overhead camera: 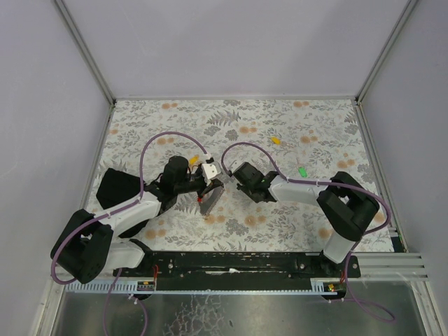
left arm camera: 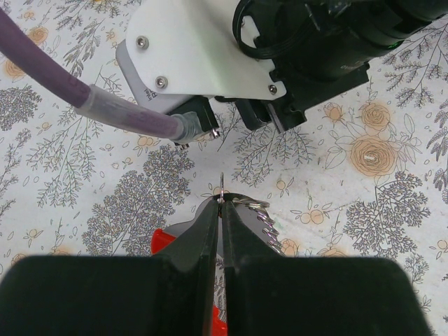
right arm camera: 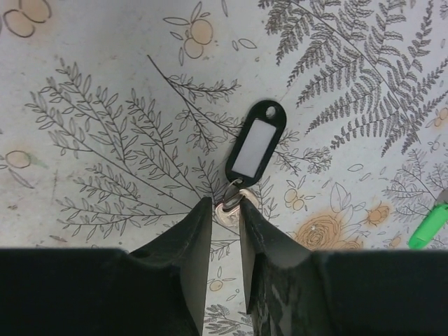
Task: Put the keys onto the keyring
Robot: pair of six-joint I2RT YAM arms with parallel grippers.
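My left gripper (overhead camera: 206, 181) (left arm camera: 221, 204) is shut on the keyring's thin wire, which pokes up between its tips. The keyring (overhead camera: 211, 197) hangs below it, showing a red loop (left arm camera: 162, 241) and a silver coil (left arm camera: 264, 218). Just to the right, my right gripper (overhead camera: 235, 176) (right arm camera: 225, 204) is closing its fingers around the silver end of the black-headed key (right arm camera: 255, 145), which lies flat on the floral table. A yellow key (overhead camera: 276, 140) and a green key (overhead camera: 302, 171) (right arm camera: 428, 227) lie loose farther right.
The right arm's white camera mount (left arm camera: 203, 56) and black wrist (left arm camera: 329, 42) hang close in front of the left gripper. Purple cables (overhead camera: 150, 150) arc over both arms. Grey walls (overhead camera: 231, 49) enclose the floral table (overhead camera: 280, 217).
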